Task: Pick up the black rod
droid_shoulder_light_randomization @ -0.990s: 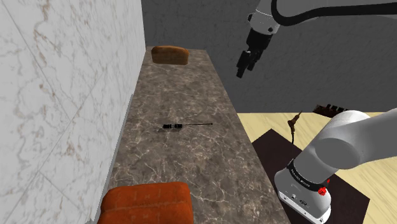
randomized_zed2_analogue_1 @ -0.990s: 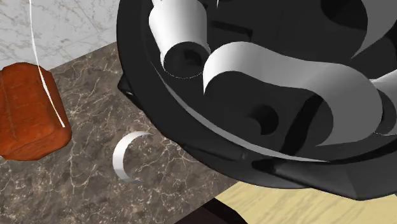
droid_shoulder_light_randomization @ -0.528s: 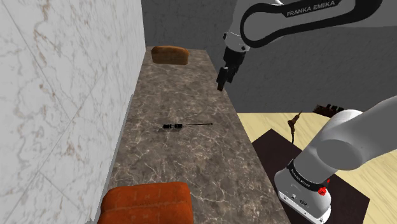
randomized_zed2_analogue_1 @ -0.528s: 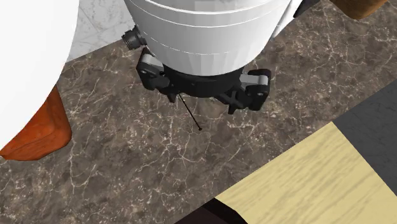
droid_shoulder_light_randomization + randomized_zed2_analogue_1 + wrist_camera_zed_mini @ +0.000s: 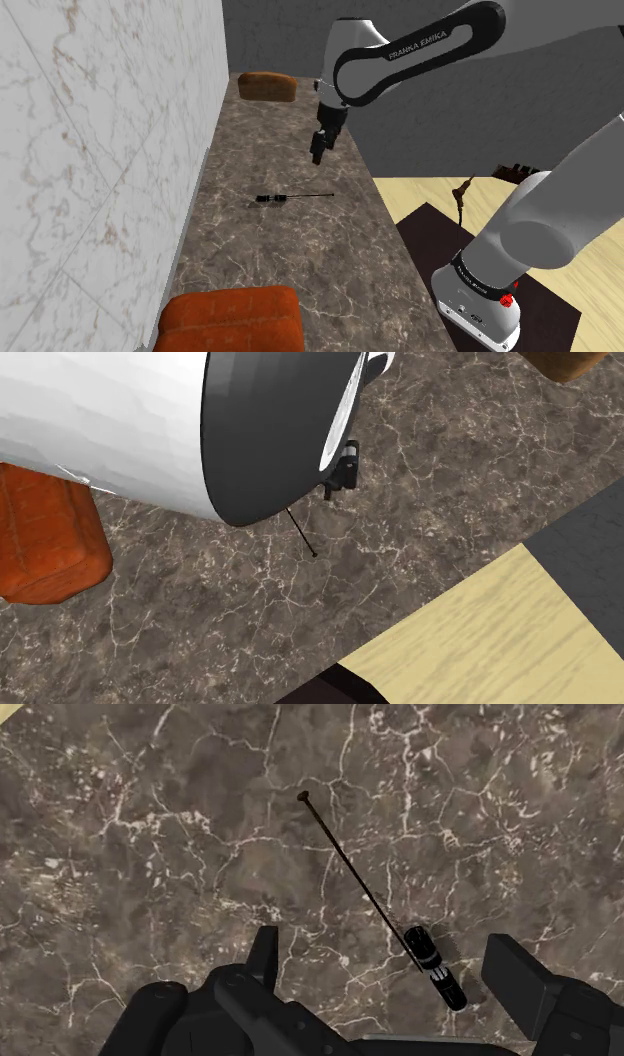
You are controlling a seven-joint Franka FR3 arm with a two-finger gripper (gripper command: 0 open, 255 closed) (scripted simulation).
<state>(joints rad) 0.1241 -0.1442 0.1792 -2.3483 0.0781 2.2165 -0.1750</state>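
Your gripper is open above the rod, nothing held.

Your all-black two-finger gripper (image 5: 385, 946) has its fingers (image 5: 263, 952) spread well apart with nothing clasped, and it hangs in the air over the dark brown veined marble counter (image 5: 300, 260). The thin black rod with a thicker black handle (image 5: 432, 966) lies flat on that counter. From the wrist camera the handle end sits between your fingers, closer to the right one and touching neither, while the thin shaft runs away from the gripper. In the shoulder view the rod is about mid-counter, between the orange-red block (image 5: 233, 318) at the near end and the brown loaf-shaped block (image 5: 267, 86) at the far end, well apart from both. A white marble wall (image 5: 100, 150) borders the counter on the shoulder view's left.
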